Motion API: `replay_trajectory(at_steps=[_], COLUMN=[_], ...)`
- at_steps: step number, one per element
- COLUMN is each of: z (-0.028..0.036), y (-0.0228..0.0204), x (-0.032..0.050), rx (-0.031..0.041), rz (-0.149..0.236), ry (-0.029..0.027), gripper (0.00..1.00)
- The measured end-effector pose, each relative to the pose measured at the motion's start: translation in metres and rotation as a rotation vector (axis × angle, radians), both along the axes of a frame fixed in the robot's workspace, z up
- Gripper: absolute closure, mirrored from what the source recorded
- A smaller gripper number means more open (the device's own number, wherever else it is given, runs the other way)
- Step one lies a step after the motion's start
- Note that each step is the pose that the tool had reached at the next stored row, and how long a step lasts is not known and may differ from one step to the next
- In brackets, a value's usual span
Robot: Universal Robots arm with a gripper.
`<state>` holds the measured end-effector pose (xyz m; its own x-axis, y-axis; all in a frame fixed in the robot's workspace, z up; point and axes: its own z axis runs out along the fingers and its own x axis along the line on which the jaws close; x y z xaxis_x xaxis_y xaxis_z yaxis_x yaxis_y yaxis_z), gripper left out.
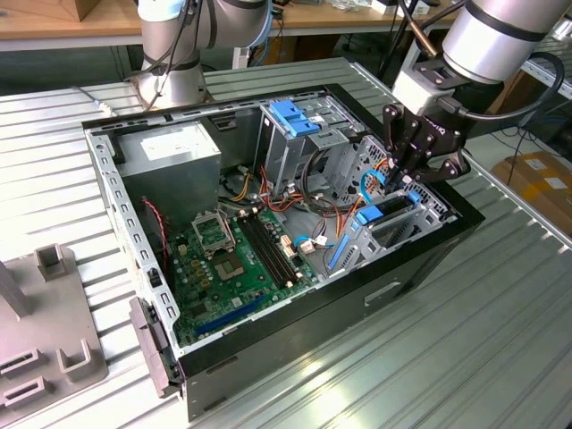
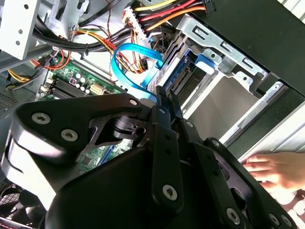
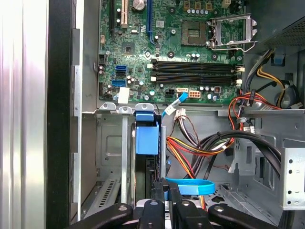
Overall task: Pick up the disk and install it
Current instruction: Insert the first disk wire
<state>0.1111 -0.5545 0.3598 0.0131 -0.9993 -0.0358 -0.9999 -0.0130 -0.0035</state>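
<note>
The disk sits on edge in the metal bay at the front corner of the open computer case, on the exterior view's right. Its blue rail shows in both wrist views. My gripper hangs straight over that bay, pointing down. Its two fingers are pressed together with nothing seen between them, and their tips are at the disk's near end. Whether they touch it I cannot tell.
A blue flat cable and bundled wires run close beside the fingers. The motherboard, grey power-supply box and blue-topped drive cage lie inside the case. A person's hand rests outside the case wall. A grey fixture stands at the exterior view's left.
</note>
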Motion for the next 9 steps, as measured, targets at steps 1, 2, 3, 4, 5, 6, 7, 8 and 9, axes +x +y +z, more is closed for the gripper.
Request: replay_trajectory(at_steps=[1, 2, 3, 4, 5, 6, 7, 8, 9], z=[-0.0001, -0.0001, -0.0002, -0.0002, -0.0002, -0.0002, -0.0003, -0.0005, -0.0007], y=[0.0, 0.0, 0.0, 0.0, -0.0001, -0.0003, -0.0004, -0.0005, -0.0006], x=[-0.0003, -0.0006, -0.0011, -0.0012, -0.0017, -0.0023, -0.003, -0.0047, -0.0067], rx=[0.0008, 0.0014, 0.0037, 0.004, 0.0041, 0.0045, 0.0043, 0.0045, 0.0044], rz=[0.0, 0.0, 0.001, 0.001, 0.001, 0.001, 0.001, 0.001, 0.001], ry=[-0.0008, -0.0022, -0.006, -0.0076, -0.0107, -0.0251, -0.0378, -0.0566, -0.0709], gripper=[0.84, 0.84, 0.84, 0.84, 0.84, 0.84, 0.84, 0.84, 0.84])
